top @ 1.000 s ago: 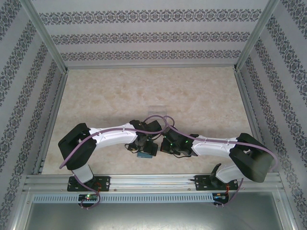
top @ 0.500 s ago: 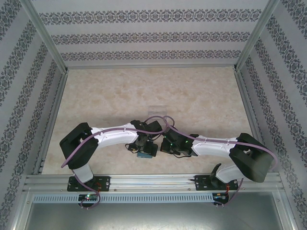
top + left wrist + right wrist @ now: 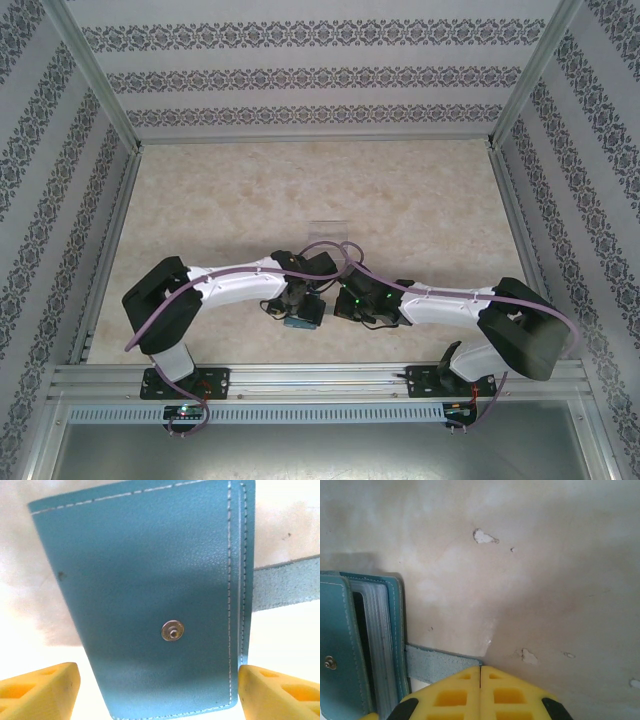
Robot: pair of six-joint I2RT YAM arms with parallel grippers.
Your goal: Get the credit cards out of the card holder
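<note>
Jaws of left gripper [image 3: 157,692] are standing wide, straddling the teal wallet [image 3: 150,580] | jaws of right gripper [image 3: 480,670] are pinching shut on its strap [image 3: 442,662] | wallet is lying on the table [image 3: 535,580] between the two grippers, toward the near edge, its metal snap [image 3: 172,630] showing.

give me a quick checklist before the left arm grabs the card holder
1. right gripper shut on the strap: ok
2. strap off the snap stud: ok
3. left gripper open, a finger on each side of the card holder: ok
4. card holder unfolded: not ok, it lies folded
5. credit cards in sight: cannot tell
</note>
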